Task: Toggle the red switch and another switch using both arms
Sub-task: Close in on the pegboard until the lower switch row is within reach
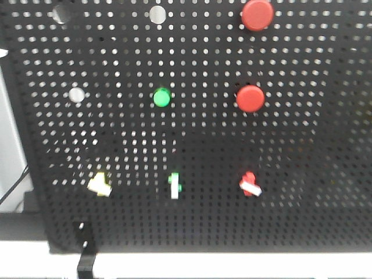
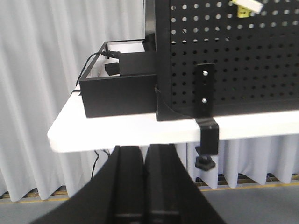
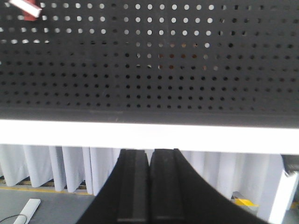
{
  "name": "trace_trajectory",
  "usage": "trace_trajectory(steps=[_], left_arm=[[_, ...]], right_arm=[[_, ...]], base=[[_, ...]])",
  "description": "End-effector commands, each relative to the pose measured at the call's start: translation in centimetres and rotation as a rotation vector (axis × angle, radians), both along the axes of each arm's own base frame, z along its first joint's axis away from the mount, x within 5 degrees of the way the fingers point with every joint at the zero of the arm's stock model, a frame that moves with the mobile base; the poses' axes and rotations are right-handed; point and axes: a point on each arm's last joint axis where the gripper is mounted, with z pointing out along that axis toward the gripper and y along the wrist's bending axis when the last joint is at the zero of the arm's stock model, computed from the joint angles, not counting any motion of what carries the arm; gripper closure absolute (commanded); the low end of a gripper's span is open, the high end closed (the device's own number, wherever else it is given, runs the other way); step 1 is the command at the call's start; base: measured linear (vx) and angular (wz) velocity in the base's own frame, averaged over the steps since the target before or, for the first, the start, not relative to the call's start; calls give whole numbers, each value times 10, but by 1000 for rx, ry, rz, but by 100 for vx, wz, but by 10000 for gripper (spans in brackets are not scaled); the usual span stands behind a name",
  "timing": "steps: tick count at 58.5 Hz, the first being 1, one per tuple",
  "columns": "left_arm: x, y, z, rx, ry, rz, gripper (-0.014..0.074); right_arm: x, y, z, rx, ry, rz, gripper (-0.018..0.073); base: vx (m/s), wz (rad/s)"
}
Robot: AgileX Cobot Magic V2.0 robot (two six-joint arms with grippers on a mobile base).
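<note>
Black pegboard point(image 1: 325, 145) upright on white table point(image 2: 117, 133). Pegboard lower right: red switch point(image 1: 250, 183); lower left: yellow switch point(image 1: 99, 184). Below pegboard base: left gripper point(image 2: 144, 154), right gripper point(image 3: 149, 156), jaws of both pressed together, clear of switches.

The front view is soft and slightly blurred, with backlight glowing through the pegboard point(image 1: 302, 224) holes. In both wrist views the white surface point(image 3: 140, 135) glares, overexposed; the near jaws are dark and unfocused.

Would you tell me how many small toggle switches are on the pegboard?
3, in one low row: yellow switch left, green switch middle, red switch right. None looks hidden.
</note>
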Motion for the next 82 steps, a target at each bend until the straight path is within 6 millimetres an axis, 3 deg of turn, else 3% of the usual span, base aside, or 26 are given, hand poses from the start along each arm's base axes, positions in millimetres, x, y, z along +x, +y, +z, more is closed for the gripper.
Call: trace_trajectory(steps=[1,66,76,82], left_arm=[[0,0,1,-22,-64,-5,594],[0,0,3,-14,-84,-5,594],[0,-1,10,-17,-159,-8,594],[-3,-1,27,-46,-318,-18,594]], right_arm=[[0,0,6,-12,-83,0,566],[0,0,7,-11,-95,1,566],[-1,1,19,-5,-229,12,566],[-6,2,38,25,-414,27,566]], base=[[21,0],[7,0],[0,0],[0,0]])
